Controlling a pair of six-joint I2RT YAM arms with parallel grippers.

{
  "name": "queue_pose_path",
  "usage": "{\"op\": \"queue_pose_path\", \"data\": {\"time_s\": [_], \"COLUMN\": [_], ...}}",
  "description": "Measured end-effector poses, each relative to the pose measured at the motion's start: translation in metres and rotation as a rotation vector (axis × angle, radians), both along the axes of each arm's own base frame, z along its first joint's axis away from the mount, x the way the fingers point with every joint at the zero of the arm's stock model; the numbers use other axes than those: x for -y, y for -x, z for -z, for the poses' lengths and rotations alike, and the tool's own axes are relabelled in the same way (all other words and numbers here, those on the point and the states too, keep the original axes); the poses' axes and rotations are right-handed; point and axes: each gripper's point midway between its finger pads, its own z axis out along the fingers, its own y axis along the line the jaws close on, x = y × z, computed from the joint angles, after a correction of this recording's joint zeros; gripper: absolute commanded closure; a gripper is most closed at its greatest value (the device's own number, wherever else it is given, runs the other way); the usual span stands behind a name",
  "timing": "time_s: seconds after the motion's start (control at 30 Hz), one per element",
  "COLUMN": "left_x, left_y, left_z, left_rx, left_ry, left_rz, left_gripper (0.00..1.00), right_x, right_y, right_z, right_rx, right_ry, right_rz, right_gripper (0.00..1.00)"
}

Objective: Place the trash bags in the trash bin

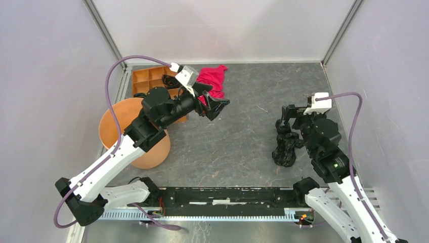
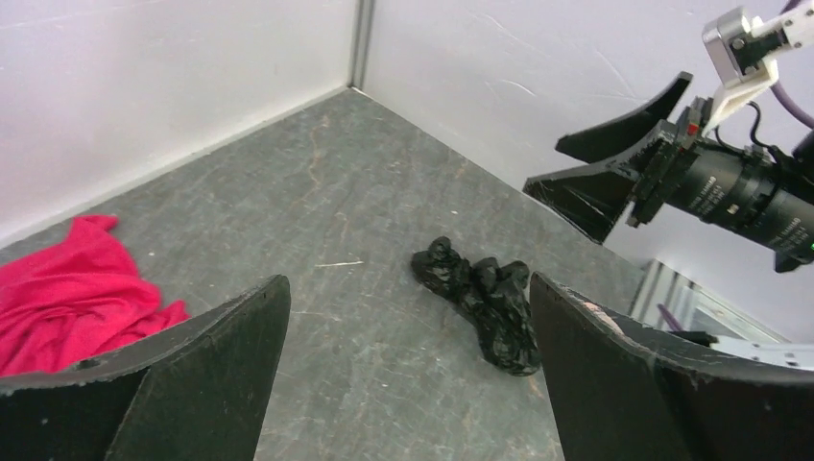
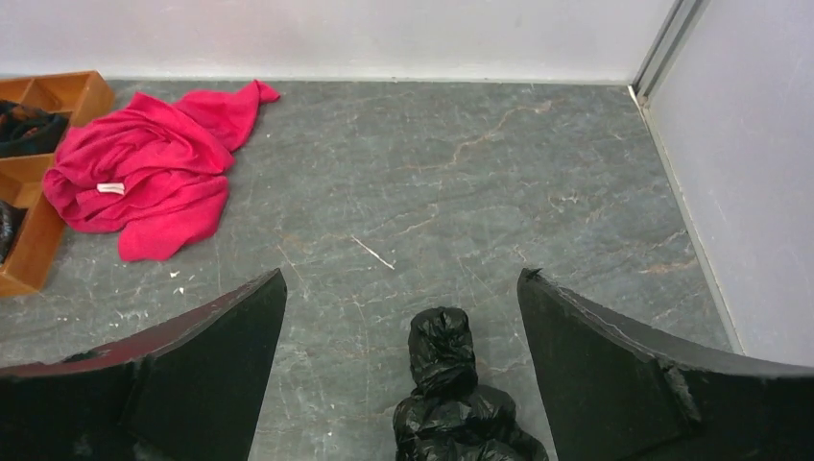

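Observation:
One crumpled glossy black trash bag (image 1: pixel 284 147) lies on the grey floor at the right. It also shows in the left wrist view (image 2: pixel 483 300) and in the right wrist view (image 3: pixel 449 389). My right gripper (image 1: pixel 292 117) (image 3: pixel 403 274) is open and hovers well above the bag, without touching it. My left gripper (image 1: pixel 212 101) (image 2: pixel 408 283) is open and empty, held above the floor beside the red cloth. The orange-brown trash bin (image 1: pixel 114 126) stands at the left, partly hidden by my left arm. I see no big bag.
A red-pink cloth (image 1: pixel 215 78) (image 3: pixel 144 182) lies at the back. A flat orange tray (image 1: pixel 146 76) (image 3: pixel 43 221) sits behind the bin, with dark things in its compartments. White walls close in the back and both sides.

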Motion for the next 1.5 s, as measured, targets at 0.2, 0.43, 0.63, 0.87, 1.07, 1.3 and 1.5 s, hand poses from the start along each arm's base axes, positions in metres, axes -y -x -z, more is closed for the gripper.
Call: {"op": "queue_pose_path", "data": {"time_s": [0.2, 0.43, 0.63, 0.87, 1.07, 1.3, 1.5], "left_x": [-0.008, -0.013, -0.014, -0.013, -0.011, -0.005, 0.005], "left_y": [-0.011, -0.017, -0.019, -0.017, -0.016, -0.019, -0.035], "left_z": [-0.001, -0.001, -0.001, -0.001, -0.001, 0.008, 0.03], "left_rx": [0.031, 0.055, 0.055, 0.056, 0.055, 0.039, -0.056], "left_ry": [-0.019, -0.039, -0.039, -0.039, -0.039, -0.056, -0.048], "left_rz": [-0.075, -0.117, -0.128, -0.121, -0.112, -0.099, -0.146], "left_gripper": [0.0, 0.0, 0.0, 0.0, 0.0, 0.0, 0.0], "right_x": [-0.002, 0.001, 0.056, 0.07, 0.029, -0.07, -0.128], "right_y": [-0.006, -0.023, -0.02, -0.006, -0.008, 0.002, 0.0], "right_z": [0.024, 0.098, 0.193, 0.222, 0.237, 0.252, 0.211], "right_rx": [-0.061, -0.25, -0.525, -0.584, -0.601, -0.737, -0.608], "right_ry": [0.017, 0.063, -0.007, -0.117, -0.206, -0.145, -0.104], "right_rz": [0.005, 0.083, 0.276, 0.326, 0.093, -0.381, -0.629], "right_gripper": [0.02, 0.02, 0.02, 0.06, 0.3, 0.77, 1.0]}}
